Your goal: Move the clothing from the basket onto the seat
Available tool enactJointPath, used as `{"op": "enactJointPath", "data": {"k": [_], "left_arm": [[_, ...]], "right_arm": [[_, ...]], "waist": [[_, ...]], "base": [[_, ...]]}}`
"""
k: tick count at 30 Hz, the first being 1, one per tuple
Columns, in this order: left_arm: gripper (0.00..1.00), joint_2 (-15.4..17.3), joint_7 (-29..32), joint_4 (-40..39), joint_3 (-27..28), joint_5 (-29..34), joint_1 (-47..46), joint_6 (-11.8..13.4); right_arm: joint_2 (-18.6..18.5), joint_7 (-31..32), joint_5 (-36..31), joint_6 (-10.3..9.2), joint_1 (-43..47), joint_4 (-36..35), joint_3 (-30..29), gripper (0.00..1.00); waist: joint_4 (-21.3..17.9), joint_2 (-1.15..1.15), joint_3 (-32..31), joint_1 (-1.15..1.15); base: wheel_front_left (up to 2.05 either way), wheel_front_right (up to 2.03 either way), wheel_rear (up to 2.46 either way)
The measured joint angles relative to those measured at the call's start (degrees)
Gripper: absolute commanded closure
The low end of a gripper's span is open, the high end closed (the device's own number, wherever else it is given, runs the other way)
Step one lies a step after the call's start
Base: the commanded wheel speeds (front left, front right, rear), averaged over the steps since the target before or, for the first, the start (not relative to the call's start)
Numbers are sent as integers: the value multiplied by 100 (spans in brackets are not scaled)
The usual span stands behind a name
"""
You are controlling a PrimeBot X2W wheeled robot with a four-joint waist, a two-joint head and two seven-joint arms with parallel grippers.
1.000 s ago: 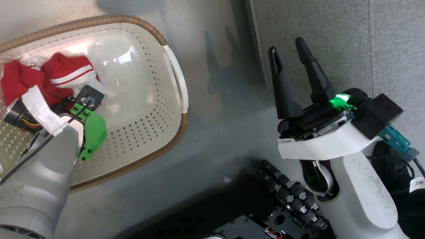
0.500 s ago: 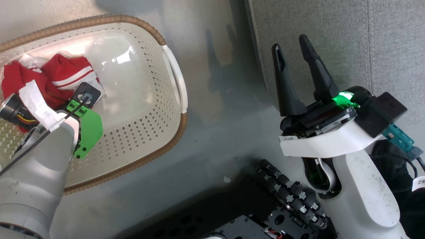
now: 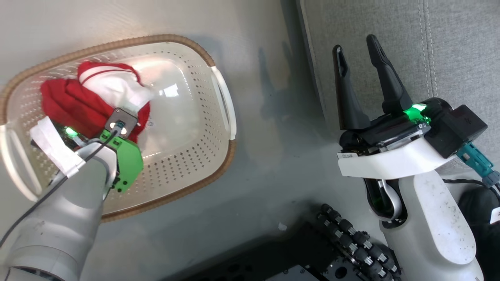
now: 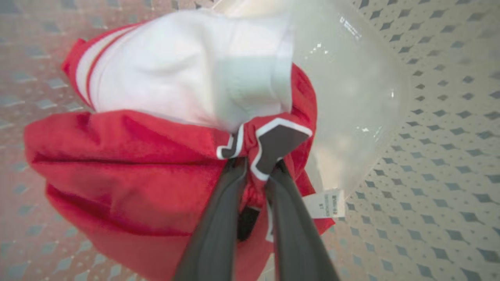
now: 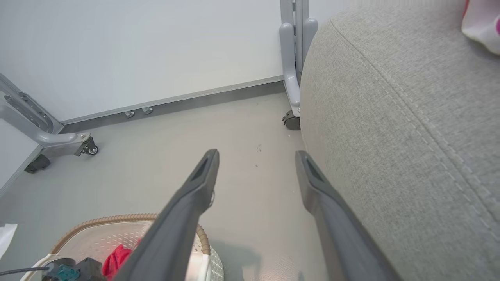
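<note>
Clothing (image 4: 129,156) is pinched at a trimmed fold by the left gripper (image 4: 256,164), jaws clamped on it, inside the basket (image 3: 187,152), likely so the bundle lifts whole. Right gripper (image 3: 354,43) is parked beside the seat (image 3: 390,31), jaws apart, empty.

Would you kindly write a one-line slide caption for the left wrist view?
Inside the perforated basket, the left tool is shut on a fold of the red-and-white clothing.
</note>
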Motion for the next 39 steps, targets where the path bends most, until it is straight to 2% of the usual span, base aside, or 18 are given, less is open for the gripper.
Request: {"op": "enactJointPath", "data": {"k": [6, 13, 24, 39], "left_arm": [[100, -358, -439, -93, 68, -197, 219, -32], [100, -625, -583, -588, 227, -489, 592, -38], [100, -677, -602, -3115, 809, -911, 1801, 101], [100, -667, -608, -5931, 1436, -866, 2732, 131]], "right_arm": [[3, -1, -187, 1, 157, 97, -130, 0], [3, -4, -407, 0, 463, 222, -304, 0], [2, 40, -677, 0, 1031, 330, -552, 0], [-47, 487, -790, 0, 1571, 104, -644, 0]], "waist": [[208, 0, -462, 0], [483, 0, -1074, 0], [960, 0, -2133, 0], [1413, 0, -3239, 0]], "base": [[0, 0, 0], [0, 0, 0], [0, 0, 0], [0, 0, 0]]}}
